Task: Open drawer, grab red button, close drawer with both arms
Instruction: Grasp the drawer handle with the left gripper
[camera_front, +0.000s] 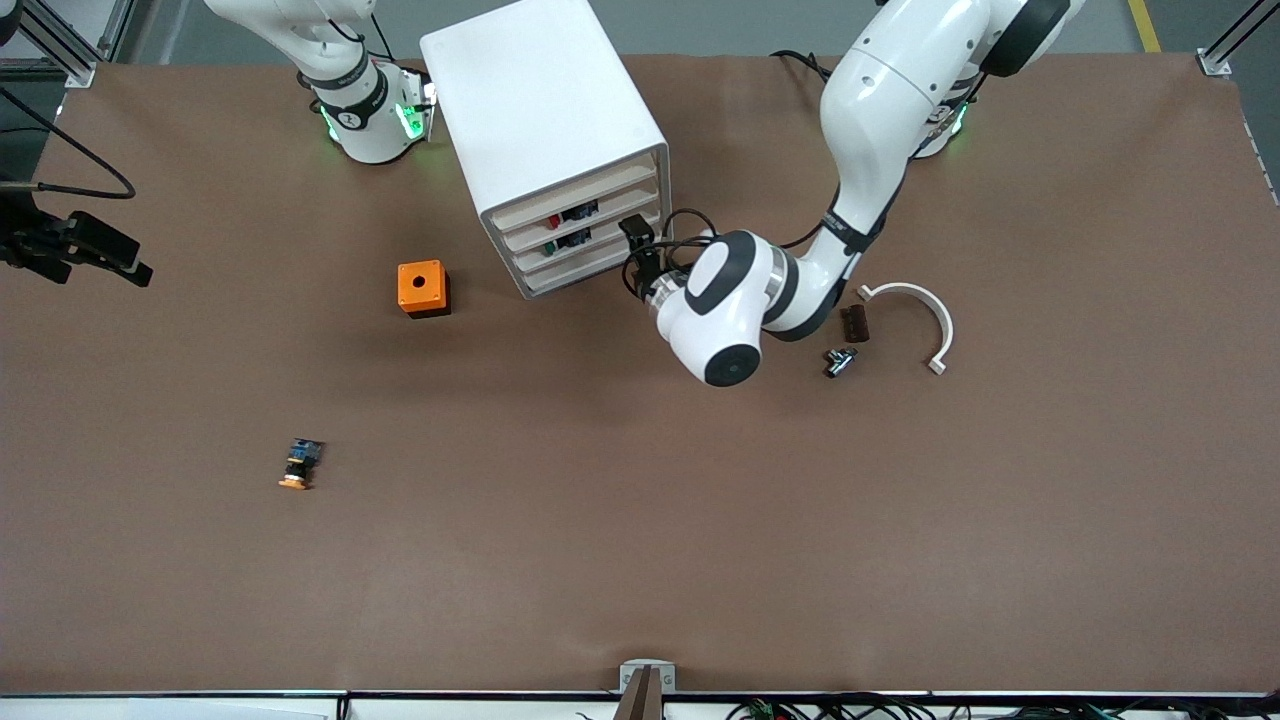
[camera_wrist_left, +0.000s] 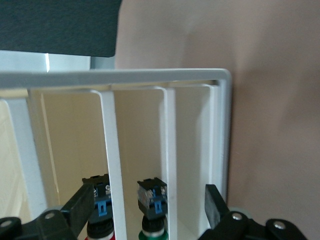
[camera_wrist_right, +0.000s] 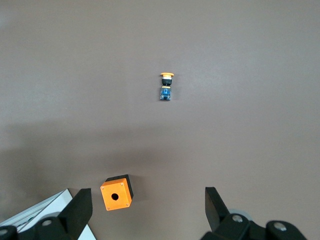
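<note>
The white four-drawer cabinet (camera_front: 545, 110) stands near the arms' bases. The drawer (camera_front: 590, 222), second from the top, sits flush like the others; it also shows in the left wrist view (camera_wrist_left: 70, 140). The button (camera_front: 553, 221) with the red cap lies inside it, its black and blue body visible in the left wrist view (camera_wrist_left: 100, 200). My left gripper (camera_front: 632, 252) is open and empty right at the cabinet's front, its fingers (camera_wrist_left: 82, 205) spread across several drawer fronts. My right gripper (camera_wrist_right: 148, 207) is open and empty, high over the table by the orange box; it is at the left edge of the front view.
An orange box with a hole (camera_front: 423, 288) stands beside the cabinet, also in the right wrist view (camera_wrist_right: 116, 194). An orange-yellow-capped button (camera_front: 299, 464) lies nearer the front camera. A green-capped button (camera_wrist_left: 151, 200) sits in the third drawer. A white curved piece (camera_front: 933, 302) and small parts (camera_front: 838, 361) lie by the left arm.
</note>
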